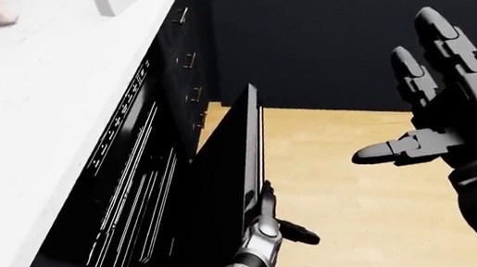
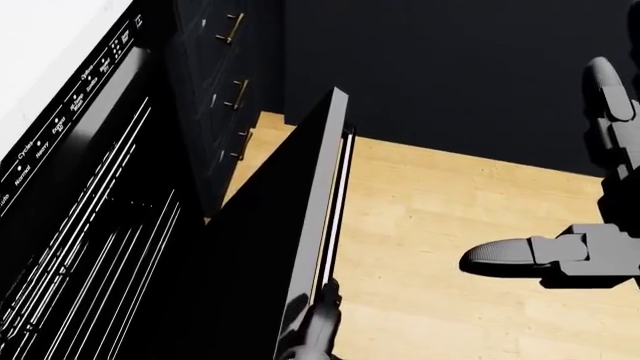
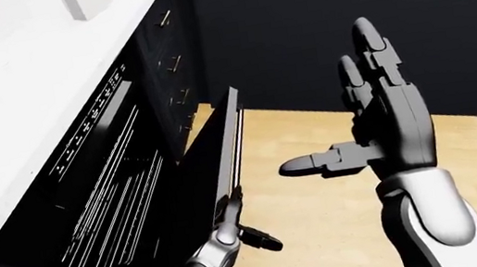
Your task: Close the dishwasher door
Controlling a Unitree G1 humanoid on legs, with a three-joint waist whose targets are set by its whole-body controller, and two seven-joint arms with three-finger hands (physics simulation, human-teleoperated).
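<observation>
The dishwasher door [image 1: 226, 177] stands partly open, tilted out from the black dishwasher [image 1: 124, 185] under the white counter [image 1: 19, 101] on the left of the eye views; the wire racks [image 1: 131, 198] inside show through the gap. The left hand [image 1: 266, 224] is at the door's outer edge near its lower end, fingers [image 1: 266, 196] laid straight up along the edge and thumb sticking out to the right, so it is open and pressing, not gripping. The right hand [image 1: 446, 111] is held up on the right, well apart from the door, fingers spread and holding nothing, over the wooden floor [image 1: 359, 193]. This looks like the pushing step, with the door partway toward shut. The next move probably calls for the left hand to push left toward the dishwasher, keeping flat contact so the edge does not slip off the fingers, until the door meets the control strip [image 1: 119, 118].
</observation>
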